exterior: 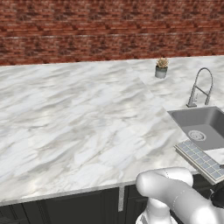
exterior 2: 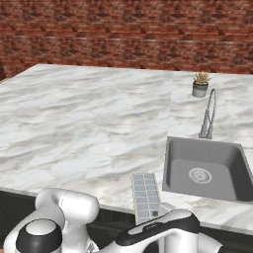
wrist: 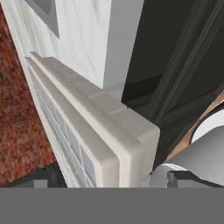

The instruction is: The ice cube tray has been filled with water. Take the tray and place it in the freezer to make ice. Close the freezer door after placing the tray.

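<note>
The jaws are closed on the near end of the ice cube tray, its edge between them in the hand view; the tray is already held. The tray is tilted up off the marble counter at its front edge, just beside the sink, its water in the cells. The step in hand looks like the pickup. Next: lift level, so nothing spills.
</note>
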Available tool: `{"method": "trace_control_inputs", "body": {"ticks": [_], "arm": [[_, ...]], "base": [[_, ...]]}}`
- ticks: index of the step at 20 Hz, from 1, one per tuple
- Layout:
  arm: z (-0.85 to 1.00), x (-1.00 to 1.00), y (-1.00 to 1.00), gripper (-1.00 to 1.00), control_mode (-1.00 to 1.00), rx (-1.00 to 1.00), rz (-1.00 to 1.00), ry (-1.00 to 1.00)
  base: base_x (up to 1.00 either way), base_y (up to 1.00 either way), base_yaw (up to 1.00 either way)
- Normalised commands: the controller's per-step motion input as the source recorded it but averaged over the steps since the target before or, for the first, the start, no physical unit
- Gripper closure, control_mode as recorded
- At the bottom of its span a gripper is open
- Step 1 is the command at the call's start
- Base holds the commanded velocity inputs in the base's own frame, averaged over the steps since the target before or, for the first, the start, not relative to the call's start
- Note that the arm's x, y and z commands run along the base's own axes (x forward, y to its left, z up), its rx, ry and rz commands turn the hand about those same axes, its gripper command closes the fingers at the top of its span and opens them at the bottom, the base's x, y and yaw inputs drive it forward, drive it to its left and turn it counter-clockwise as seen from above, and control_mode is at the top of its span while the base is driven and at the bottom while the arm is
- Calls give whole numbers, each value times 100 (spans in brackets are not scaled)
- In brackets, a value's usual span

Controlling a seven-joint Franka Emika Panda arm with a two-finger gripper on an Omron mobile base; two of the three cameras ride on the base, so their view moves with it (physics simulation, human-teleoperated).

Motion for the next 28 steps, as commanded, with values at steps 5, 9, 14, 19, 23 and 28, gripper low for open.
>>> {"method": "trace_control_inputs", "body": {"ticks": [5, 9, 14, 19, 23, 28], "arm": [[-17, 17, 0, -100, -100, 0, 2, -1], [-18, 17, 0, -100, -100, 0, 0, -2], [-12, 16, 0, -100, -100, 0, 0, -1], [-1, 18, 6, 100, -100, 0, 0, 0], [0, 11, 11, 100, -100, 0, 0, 0], [1, 3, 10, 100, -100, 0, 0, 0]], "base": [[0, 0, 0], [0, 0, 0], [0, 0, 0], [0, 0, 0], [0, 0, 0], [0, 0, 0]]}}
